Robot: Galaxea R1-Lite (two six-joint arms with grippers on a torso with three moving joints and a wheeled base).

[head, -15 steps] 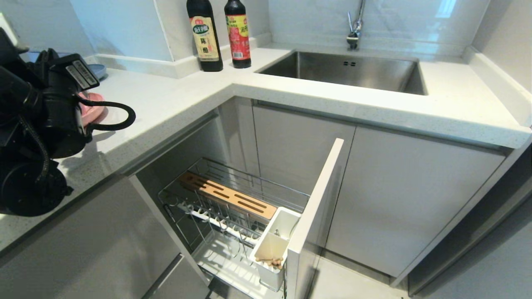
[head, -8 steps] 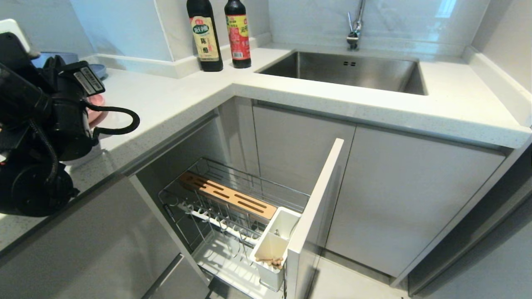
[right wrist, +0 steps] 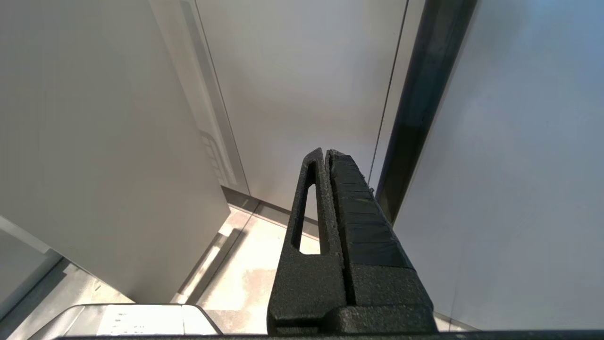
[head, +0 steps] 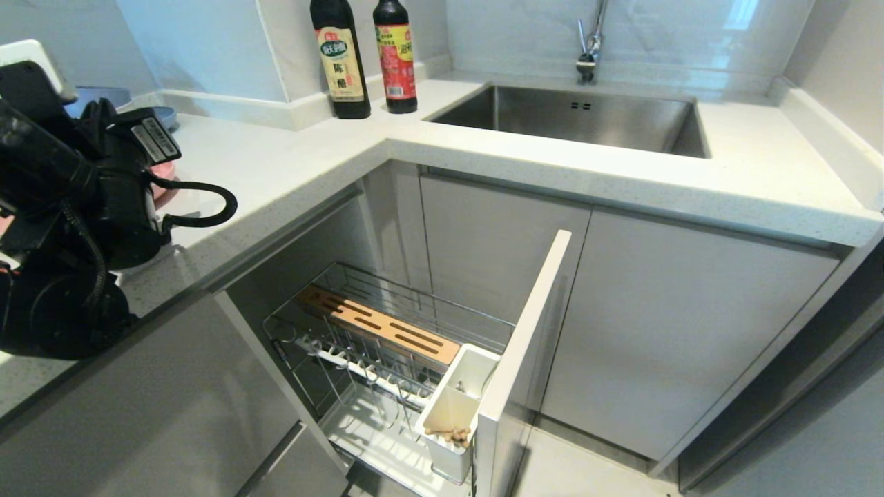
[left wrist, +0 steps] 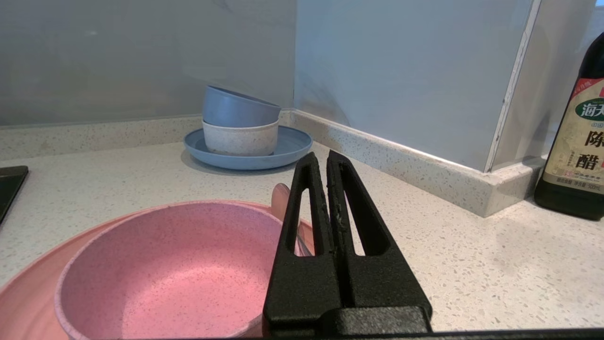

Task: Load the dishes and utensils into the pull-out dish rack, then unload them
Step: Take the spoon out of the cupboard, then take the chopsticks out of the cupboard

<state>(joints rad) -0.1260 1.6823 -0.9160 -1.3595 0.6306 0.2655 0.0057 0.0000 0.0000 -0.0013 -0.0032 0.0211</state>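
Observation:
A pink bowl point(left wrist: 165, 269) sits on a wide pink plate point(left wrist: 28, 293) on the white counter. A small spoon point(left wrist: 281, 200) lies on the plate's rim just behind the bowl. My left gripper point(left wrist: 324, 158) hovers over the bowl's right edge, shut with nothing in it. In the head view the left arm point(head: 83, 207) covers most of the plate point(head: 164, 188). The pull-out dish rack point(head: 387, 331) stands open below the counter, its wire basket bare. Its white utensil cup point(head: 456, 407) sits at the front. My right gripper point(right wrist: 325, 152) hangs shut beside cabinet fronts, pointing about level.
A blue plate point(left wrist: 283, 153) with a white and a blue bowl stacked on it stands by the back wall. Two dark bottles point(head: 340, 59) stand at the counter corner, and the sink point(head: 573, 117) is to their right. A raised ledge point(left wrist: 424, 165) borders the counter.
In the head view my left arm has edged slightly right and down, hiding more of the pink plate. The rack and everything else stay put.

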